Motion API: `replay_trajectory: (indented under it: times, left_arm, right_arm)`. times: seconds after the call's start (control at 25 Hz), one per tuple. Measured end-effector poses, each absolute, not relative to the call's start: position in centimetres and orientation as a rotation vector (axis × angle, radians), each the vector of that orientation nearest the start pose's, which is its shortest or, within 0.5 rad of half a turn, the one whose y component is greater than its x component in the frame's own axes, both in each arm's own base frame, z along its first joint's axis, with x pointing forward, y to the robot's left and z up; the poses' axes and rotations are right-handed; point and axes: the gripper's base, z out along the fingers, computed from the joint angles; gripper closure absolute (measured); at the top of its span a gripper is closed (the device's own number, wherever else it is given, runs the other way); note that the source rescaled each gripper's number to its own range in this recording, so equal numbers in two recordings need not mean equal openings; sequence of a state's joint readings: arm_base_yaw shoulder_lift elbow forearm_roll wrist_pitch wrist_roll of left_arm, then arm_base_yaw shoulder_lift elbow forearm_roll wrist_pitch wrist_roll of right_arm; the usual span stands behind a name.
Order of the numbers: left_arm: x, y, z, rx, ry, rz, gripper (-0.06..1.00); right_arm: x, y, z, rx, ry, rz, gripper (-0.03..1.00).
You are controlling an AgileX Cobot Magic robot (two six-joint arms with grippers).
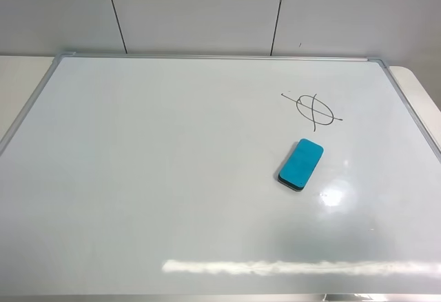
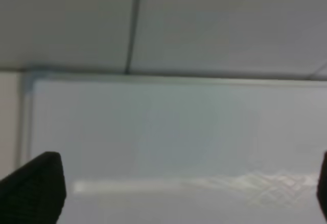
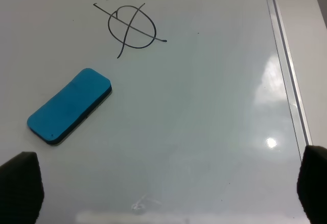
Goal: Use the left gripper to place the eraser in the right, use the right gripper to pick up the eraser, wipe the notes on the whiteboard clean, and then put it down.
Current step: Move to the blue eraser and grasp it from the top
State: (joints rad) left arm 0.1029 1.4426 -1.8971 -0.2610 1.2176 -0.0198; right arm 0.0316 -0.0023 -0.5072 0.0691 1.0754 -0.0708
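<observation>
1. the eraser (image 1: 301, 165) lies flat, teal side up, right of centre in the high view. it rests on the whiteboard (image 1: 172, 178), just below the notes (image 1: 313, 109) and apart from them. it is already on the right half, so the step in hand looks like the right arm's pick-up.
2. the right gripper (image 3: 166, 193) is out of the high view. its wrist camera shows the two fingertips spread wide with only bare board between them, and the eraser (image 3: 70, 106) lies ahead of them.
3. the left gripper (image 2: 179, 191) is likewise wide open and empty over blank board, and is best kept clear.
4. in the high view the eraser slants from lower left to upper right, so turn the wrist until the fingers close across its narrow width.
5. come down square and grip the teal body above the dark felt, leaving the felt level for wiping.
6. the board is glossy and a glancing touch would likely slide the eraser, so close gently and evenly.
</observation>
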Motion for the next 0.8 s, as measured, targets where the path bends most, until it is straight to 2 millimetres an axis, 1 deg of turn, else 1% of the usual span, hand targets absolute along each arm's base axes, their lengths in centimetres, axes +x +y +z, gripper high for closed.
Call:
replay_trajectory:
  times: [0.04,0.08,0.2,0.24,0.28,0.4,0.44,0.6,0.68,0.8]
  left_arm:
    - [26.3,1.0,50.0,-0.120,2.227,-0.256,-0.06]
    - [24.5,1.2,49.8,-0.127,2.232,-0.227,-0.06]
    - [20.3,1.0,48.9,-0.123,2.237,-0.173,-0.06]
    - [18.4,0.8,48.6,-0.116,2.217,-0.152,-0.06]
    - [17.0,0.7,48.3,-0.118,2.200,-0.137,-0.06]
    - [11.4,0.3,48.1,-0.111,2.078,-0.087,-0.06]
    - [10.0,0.3,47.8,-0.111,2.048,-0.062,-0.06]
    - [2.7,0.1,46.9,-0.109,1.880,0.052,-0.06]
    - [-0.6,0.1,45.9,-0.114,1.809,0.114,-0.06]
    - [-4.0,0.1,43.7,-0.129,1.775,0.177,-0.06]
  right_arm:
    - [-0.7,0.5,27.8,-0.109,2.045,0.058,-0.03]
    - [-0.7,0.5,27.8,-0.109,2.045,0.058,-0.03]
    - [-0.7,0.5,27.8,-0.109,2.045,0.058,-0.03]
    - [-0.7,0.5,27.8,-0.109,2.045,0.058,-0.03]
    - [-0.7,0.5,27.8,-0.109,2.045,0.058,-0.03]
    - [-0.7,0.5,27.8,-0.109,2.045,0.058,-0.03]
    - [-0.7,0.5,27.8,-0.109,2.045,0.058,-0.03]
    - [-0.7,0.5,27.8,-0.109,2.045,0.058,-0.03]
    - [-0.7,0.5,27.8,-0.109,2.045,0.058,-0.03]
    - [-0.7,0.5,27.8,-0.109,2.045,0.058,-0.03]
